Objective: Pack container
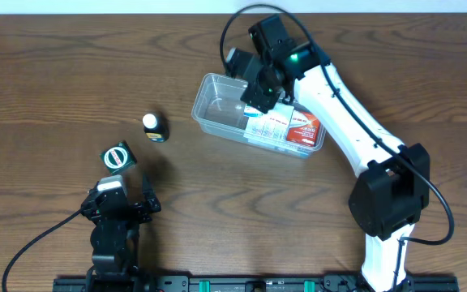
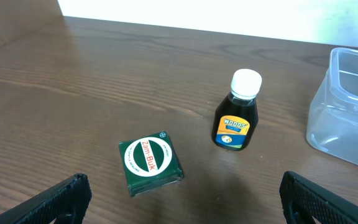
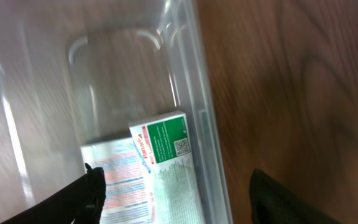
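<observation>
Low at the left of the overhead frame, the left arm sits folded near its base. The left gripper (image 2: 184, 200) has its fingers spread wide with nothing between them. Just ahead on the wood-grain table (image 1: 47, 89) lies one square green box (image 2: 149, 158) with a round white label. Beyond it stands one small dark bottle (image 2: 238, 115), white-capped and upright. Farther up, right of centre, the container (image 1: 215, 105), one clear rounded plastic tub, holds three flat printed cartons (image 1: 298, 128) in its right half. The right arm reaches over it, with the right gripper (image 3: 176, 180) spread and empty.
</observation>
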You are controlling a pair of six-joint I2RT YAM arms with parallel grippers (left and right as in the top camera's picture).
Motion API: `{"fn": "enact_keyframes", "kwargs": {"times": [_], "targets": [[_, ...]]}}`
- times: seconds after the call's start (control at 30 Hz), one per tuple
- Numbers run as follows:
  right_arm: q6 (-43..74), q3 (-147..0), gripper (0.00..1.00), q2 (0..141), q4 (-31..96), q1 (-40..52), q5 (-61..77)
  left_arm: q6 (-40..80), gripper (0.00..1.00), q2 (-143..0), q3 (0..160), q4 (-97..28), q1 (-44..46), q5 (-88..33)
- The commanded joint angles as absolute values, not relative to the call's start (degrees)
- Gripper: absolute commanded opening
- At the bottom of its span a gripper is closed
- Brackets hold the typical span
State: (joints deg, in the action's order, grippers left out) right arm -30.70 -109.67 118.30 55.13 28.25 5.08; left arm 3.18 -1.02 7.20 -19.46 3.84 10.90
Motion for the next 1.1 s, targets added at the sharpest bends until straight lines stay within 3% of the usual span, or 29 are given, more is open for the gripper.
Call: {"fn": "enact_keyframes", "kwargs": {"times": [0.0,0.07,0.23,0.3,0.7,1.07], "targets": [[-16.82,-111.85,0.73,118.28,56.31,26.22,10.74,3.90,0.98,-0.99,6.11,-20.08,3.60,10.98],[-8.16,-111.85,0.74,118.28,55.92,24.38,15.55,3.90,0.98,-0.99,6.11,-20.08,3.60,10.98],[7.05,-110.24,0.49,118.34,52.51,21.78,18.92,3.90,0.98,-0.99,6.11,-20.08,3.60,10.98],[9.23,-109.27,0.45,118.87,49.95,21.85,16.67,3.90,0.98,-0.99,6.11,-20.08,3.60,10.98],[11.86,-108.60,0.41,129.80,37.50,24.93,15.22,3.90,0.98,-0.99,6.11,-20.08,3.60,10.98],[5.41,-108.64,0.39,131.02,38.35,25.58,21.65,3.90,0.98,-0.99,6.11,-20.08,3.60,10.98]]}}
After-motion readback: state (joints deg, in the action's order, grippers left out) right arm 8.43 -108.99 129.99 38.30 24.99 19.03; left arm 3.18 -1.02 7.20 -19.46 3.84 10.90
